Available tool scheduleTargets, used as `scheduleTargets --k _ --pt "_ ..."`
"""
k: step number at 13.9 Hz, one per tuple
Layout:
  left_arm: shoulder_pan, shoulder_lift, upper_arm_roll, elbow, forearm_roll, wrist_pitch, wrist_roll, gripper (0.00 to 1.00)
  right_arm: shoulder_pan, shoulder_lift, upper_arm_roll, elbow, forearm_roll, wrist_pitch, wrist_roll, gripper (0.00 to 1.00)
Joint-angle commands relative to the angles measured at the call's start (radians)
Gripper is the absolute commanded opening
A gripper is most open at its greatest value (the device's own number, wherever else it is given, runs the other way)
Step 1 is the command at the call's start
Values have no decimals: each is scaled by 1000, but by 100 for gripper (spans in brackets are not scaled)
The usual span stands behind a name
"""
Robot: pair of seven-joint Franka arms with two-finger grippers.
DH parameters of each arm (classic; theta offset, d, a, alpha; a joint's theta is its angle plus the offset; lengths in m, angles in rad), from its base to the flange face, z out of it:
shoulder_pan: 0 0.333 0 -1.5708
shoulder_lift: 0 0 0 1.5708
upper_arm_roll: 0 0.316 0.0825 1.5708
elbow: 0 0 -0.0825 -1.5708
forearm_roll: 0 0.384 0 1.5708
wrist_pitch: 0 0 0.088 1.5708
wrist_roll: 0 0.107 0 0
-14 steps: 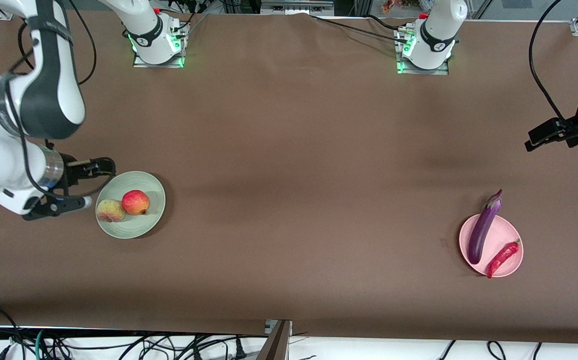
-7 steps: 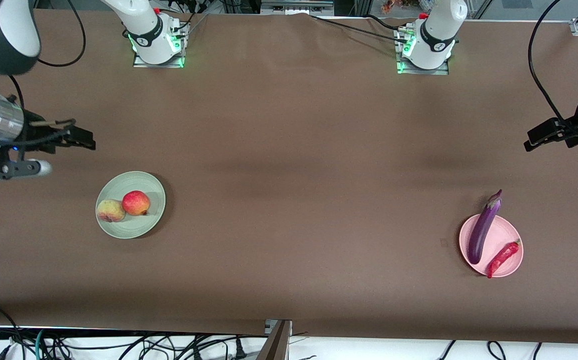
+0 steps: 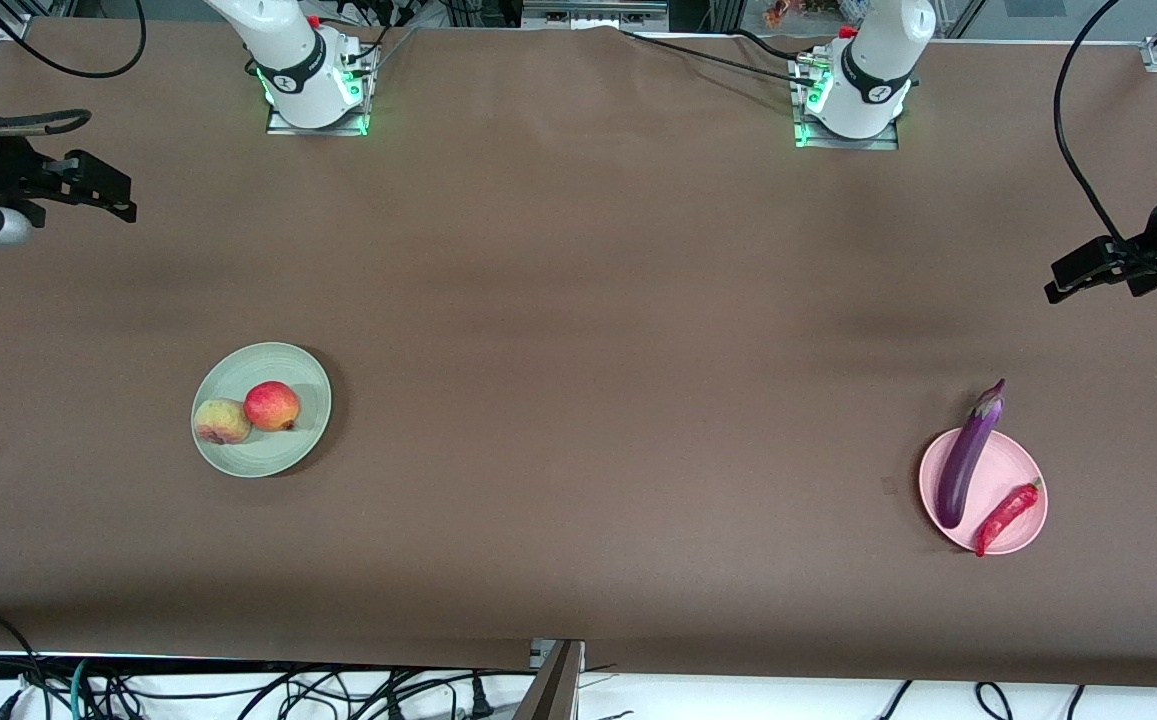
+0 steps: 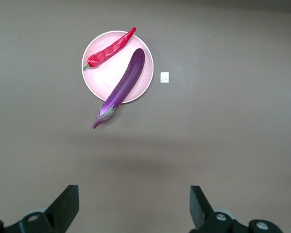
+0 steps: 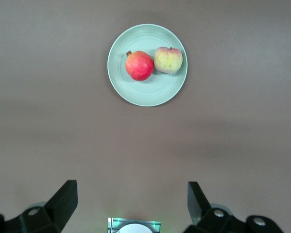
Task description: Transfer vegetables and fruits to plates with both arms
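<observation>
I see right gripper (image 3: 123, 195) raised over table at right arm's end, fingers (image 5: 63, 200) spread wide, nothing between them (wrist camera looks straight down). Left gripper (image 3: 1063, 283) raised over table at left arm's end, fingers (image 4: 66, 206) likewise apart, nothing held. Both arms drawn out toward table ends, forearms mostly out of frame.

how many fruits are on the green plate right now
2. The peach and the red-orange fruit sit side by side, touching, on the green plate toward the right arm's end of the table. Nothing looks hidden.
</observation>
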Motion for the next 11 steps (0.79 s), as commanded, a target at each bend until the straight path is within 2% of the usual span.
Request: scheduleTargets --k 1,5,11 --pt "-6 13 2 25 -3 -11 9 100 -10 3 17 -14 -17 -12 16 100" --pt "-8 16 1 25 -3 -11 9 100 -8 45 15 44 -21 -12 23 100" --pt "-8 16 1 25 -3 -11 9 100 -10 46 15 44 -23 -11 15 100"
